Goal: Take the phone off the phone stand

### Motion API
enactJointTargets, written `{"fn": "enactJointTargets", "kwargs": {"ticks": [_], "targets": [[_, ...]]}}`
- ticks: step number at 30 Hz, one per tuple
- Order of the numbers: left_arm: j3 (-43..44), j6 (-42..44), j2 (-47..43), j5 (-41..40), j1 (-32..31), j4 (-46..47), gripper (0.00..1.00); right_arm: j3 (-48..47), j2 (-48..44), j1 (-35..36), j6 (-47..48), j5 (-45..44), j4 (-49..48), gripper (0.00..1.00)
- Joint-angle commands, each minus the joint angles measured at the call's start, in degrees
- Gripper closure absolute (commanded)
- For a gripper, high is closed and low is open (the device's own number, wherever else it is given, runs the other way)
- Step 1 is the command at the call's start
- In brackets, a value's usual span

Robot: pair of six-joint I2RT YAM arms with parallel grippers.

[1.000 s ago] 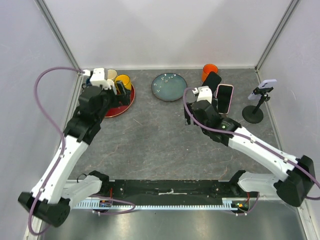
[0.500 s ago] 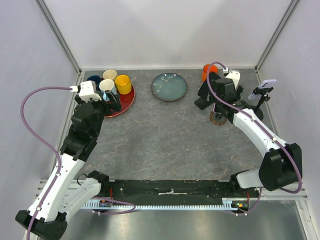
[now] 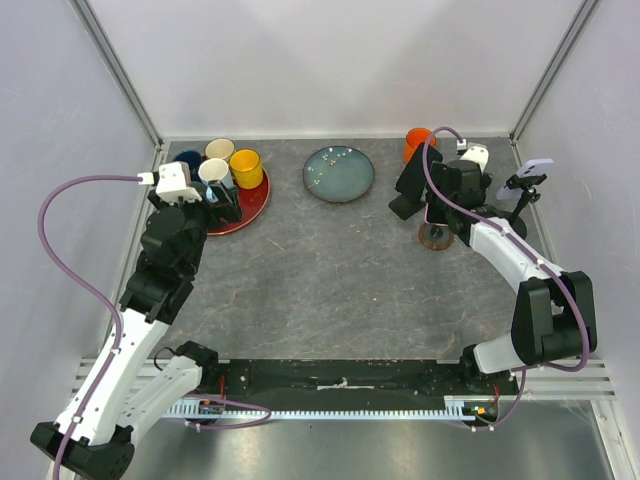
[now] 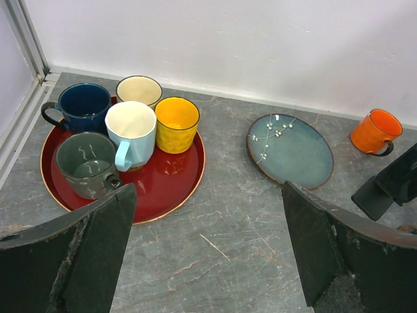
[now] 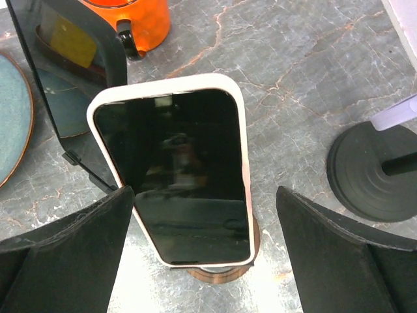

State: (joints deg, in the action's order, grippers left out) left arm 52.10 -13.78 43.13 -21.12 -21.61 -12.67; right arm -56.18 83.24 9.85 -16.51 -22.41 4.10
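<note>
- Right gripper [image 5: 205, 195] has swung across; spread wide, it now straddles the white-cased black phone [image 5: 182, 176], propped between its fingers on the round brown stand [image 5: 221, 275].
- Closing probably comes next; left gripper [image 4: 207, 208] spread, idle.

Phone [image 5: 186, 176] black, white-edged; stand [image 5: 221, 274] brownish, possibly wood-grained.

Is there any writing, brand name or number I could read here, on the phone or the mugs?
No readable text anywhere. The white-cased phone shows a dark, blank screen; the orange mug, the five mugs on the round red tray and the blue-green plate with white blossom sprigs carry no words.
</note>
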Motion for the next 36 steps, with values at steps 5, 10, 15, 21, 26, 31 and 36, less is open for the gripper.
{"fn": "enactJointTargets", "kwargs": {"ticks": [5, 10, 15, 21, 26, 31, 36], "targets": [[-0.2, 1.8, 0.0, -0.8, 0.0, 2.9, 0.01, 2.5, -0.2, 0.0, 3.3, 3.1, -6.0, 0.02], [-0.2, 1.7, 0.1, -0.8, 0.0, 3.0, 0.01, 3.5, -2.6, 0.0, 2.9, 2.1, -5.4, 0.04], [-0.2, 1.7, 0.2, -0.6, 0.0, 2.9, 0.01, 4.0, -5.6, 0.1, 2.5, 0.5, -4.1, 0.05], [-0.2, 1.7, 0.4, -0.4, 0.0, 3.0, 0.01, 4.2, -8.2, 0.1, 1.7, -0.1, -0.8, 0.03], [-0.2, 1.7, 0.5, -0.4, 0.0, 3.0, 0.01, 4.3, -8.7, 0.2, 0.6, 2.3, -1.2, 0.02], [-0.2, 1.7, 0.5, -0.6, 0.1, 2.9, 0.01, 4.4, -6.6, 0.8, -1.5, 4.7, -2.5, 0.02], [-0.2, 2.1, 0.1, -1.2, 0.1, 3.0, 0.01, 4.2, -4.1, 1.8, -1.7, 2.0, -2.8, 0.02]]}}
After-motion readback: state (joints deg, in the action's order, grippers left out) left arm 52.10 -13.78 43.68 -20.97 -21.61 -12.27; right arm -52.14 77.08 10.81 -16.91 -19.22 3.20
